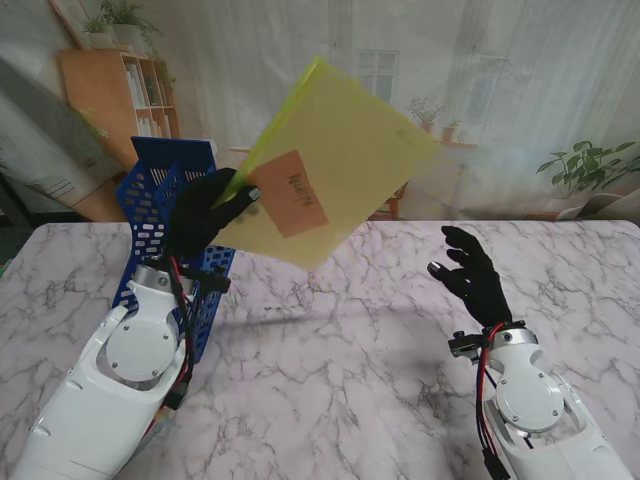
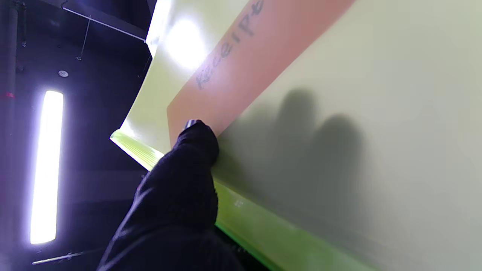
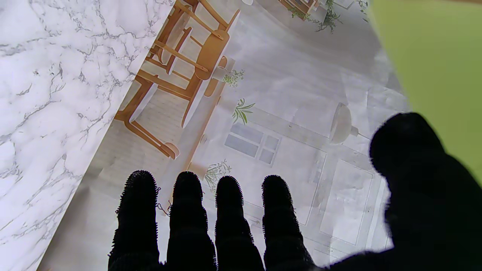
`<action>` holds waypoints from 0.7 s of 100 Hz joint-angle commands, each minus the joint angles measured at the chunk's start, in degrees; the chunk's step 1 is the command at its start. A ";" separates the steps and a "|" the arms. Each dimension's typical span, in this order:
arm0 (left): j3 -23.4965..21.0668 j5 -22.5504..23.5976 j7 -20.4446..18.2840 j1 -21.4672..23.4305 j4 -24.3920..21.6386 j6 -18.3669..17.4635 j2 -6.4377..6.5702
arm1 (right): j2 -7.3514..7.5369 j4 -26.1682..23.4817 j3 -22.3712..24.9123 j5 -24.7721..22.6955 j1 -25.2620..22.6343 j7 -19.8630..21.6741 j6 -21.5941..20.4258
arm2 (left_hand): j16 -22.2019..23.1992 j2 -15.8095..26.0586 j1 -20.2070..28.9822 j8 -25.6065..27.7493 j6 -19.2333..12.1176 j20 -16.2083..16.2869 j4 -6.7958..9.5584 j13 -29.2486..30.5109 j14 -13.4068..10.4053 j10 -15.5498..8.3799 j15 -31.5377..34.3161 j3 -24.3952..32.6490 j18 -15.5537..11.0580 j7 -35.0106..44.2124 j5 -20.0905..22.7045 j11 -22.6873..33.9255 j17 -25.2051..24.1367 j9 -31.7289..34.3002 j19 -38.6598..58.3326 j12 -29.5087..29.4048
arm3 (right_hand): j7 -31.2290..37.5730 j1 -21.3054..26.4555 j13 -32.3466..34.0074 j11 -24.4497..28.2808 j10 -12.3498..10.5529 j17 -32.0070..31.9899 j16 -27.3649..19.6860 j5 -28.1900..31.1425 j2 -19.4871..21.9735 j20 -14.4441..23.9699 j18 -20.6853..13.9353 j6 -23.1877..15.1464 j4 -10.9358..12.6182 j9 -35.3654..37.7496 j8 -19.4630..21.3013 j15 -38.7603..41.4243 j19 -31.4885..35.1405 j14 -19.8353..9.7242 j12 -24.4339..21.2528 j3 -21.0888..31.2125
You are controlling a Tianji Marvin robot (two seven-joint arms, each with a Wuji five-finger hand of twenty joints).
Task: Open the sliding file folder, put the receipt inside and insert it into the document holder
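Left arm (image 1: 120,370): white casing, rising from the near left corner over the left part of the tabletop.
Right arm (image 1: 535,395): white casing, rising from the near right corner.
Tabletop (image 1: 330,380): white marble pattern with grey veins; bare between the two arms.
Right hand (image 1: 475,275): black glove, fingers spread and apart, holding nothing; it hovers over the right part of the tabletop, well apart from the folder. In the right wrist view the four fingers (image 3: 184,210) stand side by side with gaps, the thumb set off to one side.
Left hand (image 1: 205,212): black glove, pinching the folder's lower left edge; raised off the tabletop. In the left wrist view the thumb (image 2: 196,143) presses on the near face, its tip touching the receipt's corner, and the other fingers show as shadows through the sheet.
Sliding file folder (image 1: 335,165): translucent yellow-green, held in the air, tilted with its far corner highest; left of the right hand and farther from me.
Receipt (image 1: 293,195): orange slip with handwriting, seen through the folder near the held edge, just beside the left thumb.
Document holder (image 1: 160,190): blue perforated rack, upright on the tabletop at far left, partly hidden behind the left hand and arm.
Backdrop (image 1: 480,90): printed room scene with shelf, window and plants, behind the tabletop.
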 commanded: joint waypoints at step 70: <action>-23.22 8.18 8.85 6.10 -2.29 -18.99 -1.71 | -0.10 0.23 -1.13 -0.50 0.43 0.59 1.67 | -0.88 0.48 1.32 1.35 -4.87 -1.50 -0.14 0.63 0.02 -0.08 1.08 4.13 -7.35 0.69 0.62 1.15 2.31 0.84 2.18 0.08 | 1.05 -2.15 0.41 0.68 -1.09 0.25 -1.29 -0.32 1.01 -0.41 -3.55 1.13 1.01 0.51 -1.81 -1.89 -0.48 -2.54 0.07 2.06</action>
